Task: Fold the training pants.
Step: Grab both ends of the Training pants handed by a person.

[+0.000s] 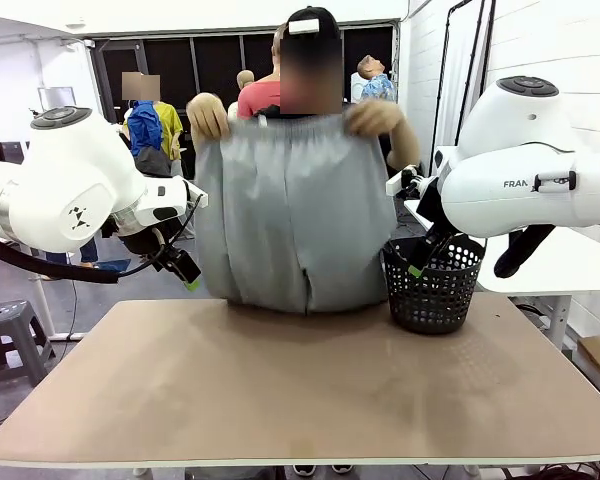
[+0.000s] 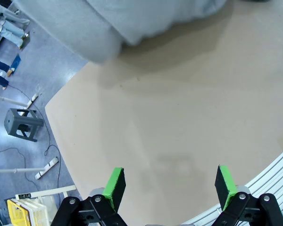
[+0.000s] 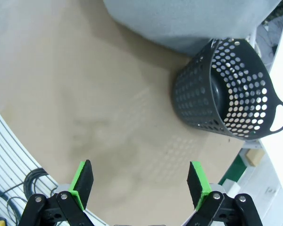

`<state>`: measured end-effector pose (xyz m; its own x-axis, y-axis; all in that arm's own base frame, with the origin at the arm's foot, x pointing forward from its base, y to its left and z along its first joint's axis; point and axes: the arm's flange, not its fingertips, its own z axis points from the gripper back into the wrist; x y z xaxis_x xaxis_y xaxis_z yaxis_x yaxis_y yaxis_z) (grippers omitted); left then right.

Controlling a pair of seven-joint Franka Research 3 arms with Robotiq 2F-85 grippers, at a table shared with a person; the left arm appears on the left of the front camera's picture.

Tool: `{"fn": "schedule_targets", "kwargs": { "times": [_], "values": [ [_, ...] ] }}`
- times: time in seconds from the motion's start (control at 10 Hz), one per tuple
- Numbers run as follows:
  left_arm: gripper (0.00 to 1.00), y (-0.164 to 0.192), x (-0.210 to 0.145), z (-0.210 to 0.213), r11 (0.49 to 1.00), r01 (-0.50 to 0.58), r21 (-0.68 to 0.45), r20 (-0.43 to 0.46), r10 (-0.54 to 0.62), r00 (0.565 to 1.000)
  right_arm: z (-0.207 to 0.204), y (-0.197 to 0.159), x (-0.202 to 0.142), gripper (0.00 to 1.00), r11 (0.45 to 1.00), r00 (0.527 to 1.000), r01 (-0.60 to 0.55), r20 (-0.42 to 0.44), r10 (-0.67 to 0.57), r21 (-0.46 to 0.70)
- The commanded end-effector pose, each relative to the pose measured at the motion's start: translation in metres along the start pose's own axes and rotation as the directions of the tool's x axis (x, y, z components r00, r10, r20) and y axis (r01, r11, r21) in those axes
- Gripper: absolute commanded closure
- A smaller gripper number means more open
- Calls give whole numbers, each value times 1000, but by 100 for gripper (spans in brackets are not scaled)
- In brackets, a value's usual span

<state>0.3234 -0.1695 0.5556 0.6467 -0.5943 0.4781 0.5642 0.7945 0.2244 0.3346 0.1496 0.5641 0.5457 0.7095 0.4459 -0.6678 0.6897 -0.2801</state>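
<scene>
The left gripper (image 1: 187,275) is held above the table (image 1: 280,400) at its far left corner, and its jaws are set wide apart. In the left wrist view the left gripper (image 2: 170,183) is seen over bare table (image 2: 179,117), with nothing between its green pads (image 2: 115,182). The training pants (image 2: 85,23) are seen well ahead of the fingertips, clear of them.

The training pants (image 1: 295,220) are held upright at the far side of the table, between the two grippers. The waistband is gripped at one end by a hand of the person (image 1: 208,117) and at the other end by the other hand (image 1: 375,118). The grey fabric is spread flat and hangs down to the far edge of the table. Whether the lower edge rests on the surface cannot be told.

A black mesh basket (image 1: 435,290) stands on the far right part of the table, just beside the right edge of the pants.

The right gripper (image 1: 417,262) is held above the table, short of the basket, and its jaws are also set wide apart. In the right wrist view the right gripper (image 3: 140,181) is seen over bare table (image 3: 85,94), empty. The basket (image 3: 226,94) lies ahead of it, and the training pants (image 3: 188,19) lie beyond, apart from the pads (image 3: 84,181).
</scene>
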Motion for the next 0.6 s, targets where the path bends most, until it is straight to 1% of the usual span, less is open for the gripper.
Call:
{"fn": "schedule_targets", "kwargs": {
  "times": [0.0,0.5],
  "values": [
    [0,0,-1,-2,1000,2,5,7,-2,1000,0,0,0,0,1000,1000,0,3,0,-2],
    [0,0,-1,-2,1000,2,5,7,-2,1000,0,0,0,0,1000,1000,0,3,0,-2]
  ]
}}
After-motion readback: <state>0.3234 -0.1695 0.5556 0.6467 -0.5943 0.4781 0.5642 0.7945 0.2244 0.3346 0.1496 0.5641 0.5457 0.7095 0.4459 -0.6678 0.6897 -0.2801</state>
